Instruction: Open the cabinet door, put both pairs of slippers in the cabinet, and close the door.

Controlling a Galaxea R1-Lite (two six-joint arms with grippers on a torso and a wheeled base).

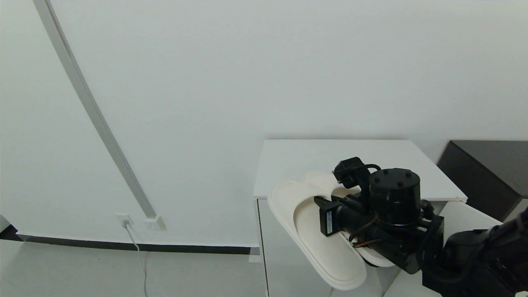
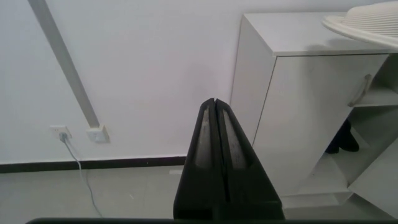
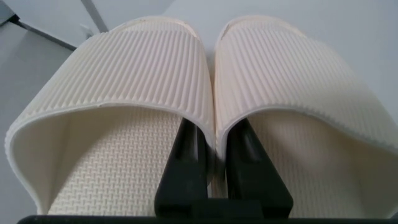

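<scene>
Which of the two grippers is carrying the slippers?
The right gripper: it pinches the slippers together by their straps. The left gripper is shut with nothing in it.

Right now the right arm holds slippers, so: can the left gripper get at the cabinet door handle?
Probably yes: the left gripper, shut and empty, faces the cabinet, with nothing between it and the handle.
</scene>
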